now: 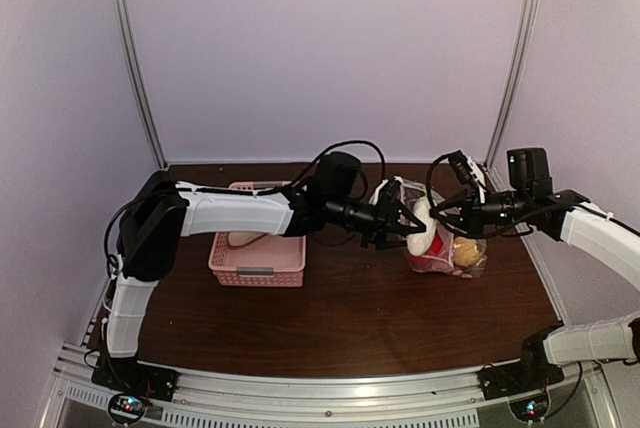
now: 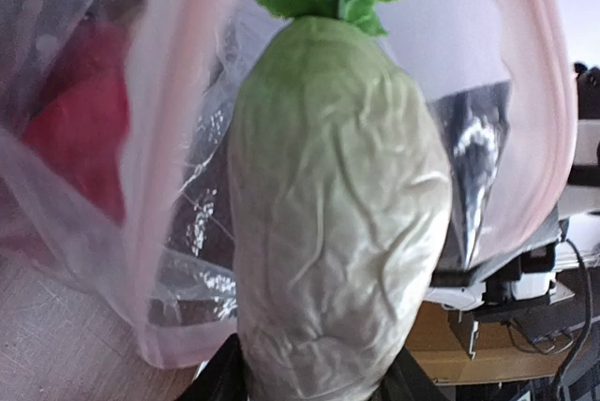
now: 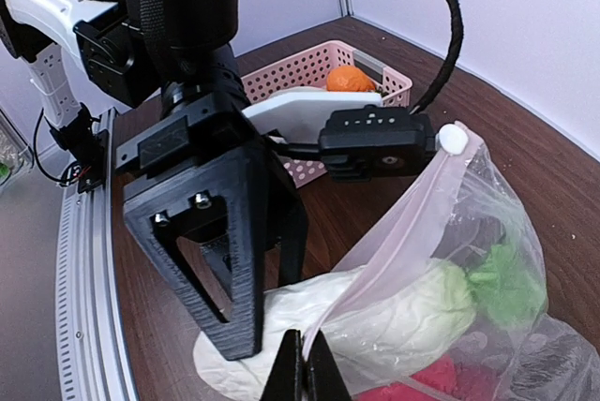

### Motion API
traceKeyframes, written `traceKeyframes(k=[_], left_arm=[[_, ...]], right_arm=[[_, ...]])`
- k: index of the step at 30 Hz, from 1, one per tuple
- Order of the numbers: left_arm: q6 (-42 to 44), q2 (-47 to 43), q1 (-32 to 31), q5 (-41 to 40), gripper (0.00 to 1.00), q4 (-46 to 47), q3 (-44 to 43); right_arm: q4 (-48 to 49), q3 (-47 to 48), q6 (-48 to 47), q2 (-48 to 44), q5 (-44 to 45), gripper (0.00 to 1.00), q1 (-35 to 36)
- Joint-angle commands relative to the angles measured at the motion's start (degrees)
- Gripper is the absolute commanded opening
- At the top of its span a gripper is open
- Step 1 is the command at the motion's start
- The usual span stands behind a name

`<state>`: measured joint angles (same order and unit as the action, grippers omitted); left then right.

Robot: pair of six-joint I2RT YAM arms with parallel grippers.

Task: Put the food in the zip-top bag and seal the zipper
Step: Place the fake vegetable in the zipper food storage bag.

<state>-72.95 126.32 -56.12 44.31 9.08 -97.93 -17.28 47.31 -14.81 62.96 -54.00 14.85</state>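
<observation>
Bag (image 3: 497,200) right of basket (image 1: 256,269) holds red piece (image 2: 80,115) and yellow piece (image 1: 467,250); left gripper (image 1: 410,222) clamps white-green piece (image 2: 337,223) halfway into its mouth, right gripper (image 3: 302,343) pinches the zipper (image 3: 398,228); orange piece (image 3: 349,79) in basket

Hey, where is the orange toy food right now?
In the right wrist view, the orange toy food lies inside the pink basket, just behind the left arm, outside the zip-top bag.
</observation>
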Motion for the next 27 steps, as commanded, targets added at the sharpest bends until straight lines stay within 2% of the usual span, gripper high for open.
traceKeyframes(k=[1, 6, 11, 17, 21, 27], left_arm=[[-9.94, 1.54, 1.02, -5.49, 0.22, 13.40, 1.04], [-14.14, 3.38, 1.05, -10.27, 0.22, 17.58, 0.15], [-12.19, 4.59, 0.89, -14.46, 0.23, 14.15, -2.10], [-7.35, 4.70, -0.43, -19.64, 0.29, 8.98, -4.12], [-3.03, 5.56, -1.80, -21.31, 0.39, 2.92, -8.67], [0.65, 5.59, -2.46, -20.26, 0.60, 0.50, -11.18]], right_arm=[[-1.70, 0.68, -0.54, -0.97, -3.55, 0.00, 0.81], [-1.54, 0.64, -0.12, -0.12, -4.15, 0.00, 2.21], [-1.25, 1.20, 1.33, -0.06, -5.17, 0.00, 2.38], [2.80, 1.13, 7.01, -0.55, -4.62, 0.00, 2.37], [5.52, 1.12, 9.37, -0.09, -4.87, 0.00, 2.37], [5.83, 2.24, 10.06, -0.16, -4.59, 0.00, 2.33]])
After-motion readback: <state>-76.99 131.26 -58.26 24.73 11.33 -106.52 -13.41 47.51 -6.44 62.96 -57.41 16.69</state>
